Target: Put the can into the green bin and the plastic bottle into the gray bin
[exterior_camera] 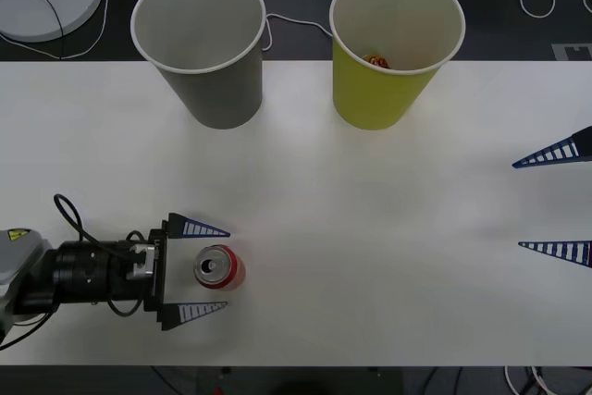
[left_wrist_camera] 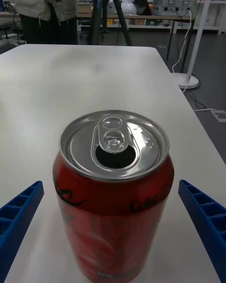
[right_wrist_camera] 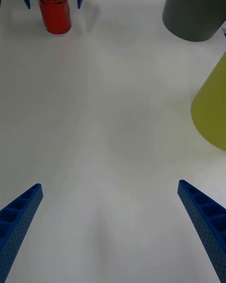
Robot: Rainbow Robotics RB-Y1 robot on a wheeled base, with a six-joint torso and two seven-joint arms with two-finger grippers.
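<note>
1. The left gripper (exterior_camera: 209, 269) is open, one blue ribbed finger on either side of the small red drink can with a silver top (exterior_camera: 218, 267), which stands upright between them on the white table (exterior_camera: 370, 256), untouched.
2. I'd close evenly on the can's mid-body so it does not tip.
3. The table's near edge lies close beside the gripper; lift straight up first.
4. Ahead and across stands the yellow-green tapered paper bin (exterior_camera: 388, 53), past the gray tapered paper bin (exterior_camera: 205, 43); bare tabletop lies between.
5. The right gripper (exterior_camera: 555, 201) waits open, well apart.
</note>
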